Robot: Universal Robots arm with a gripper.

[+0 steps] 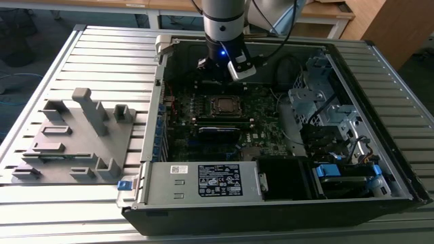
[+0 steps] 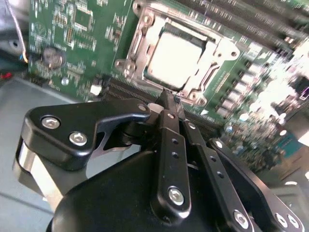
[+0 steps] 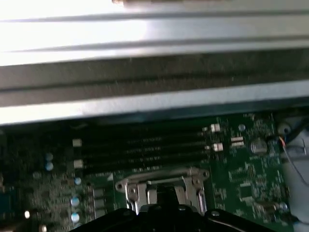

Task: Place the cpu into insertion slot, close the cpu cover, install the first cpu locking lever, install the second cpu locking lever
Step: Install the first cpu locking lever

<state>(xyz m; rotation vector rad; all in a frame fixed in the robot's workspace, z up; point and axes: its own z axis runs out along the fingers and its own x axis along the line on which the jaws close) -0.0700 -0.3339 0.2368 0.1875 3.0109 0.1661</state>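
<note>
Cpu (image 2: 175, 58) flat in insertion slot (image 2: 136, 60), cpu cover (image 2: 218, 52) down.

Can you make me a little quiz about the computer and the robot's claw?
1. True or false: the cpu shows through the square window of the cpu cover.
2. In the second wrist view, what is the claw nearest to? A) the cpu cover, B) the grey tray, C) the blue tabs.
3. Fill in: the circuit board is coloured ____.

Key: 1 true; 2 A; 3 green.
</note>
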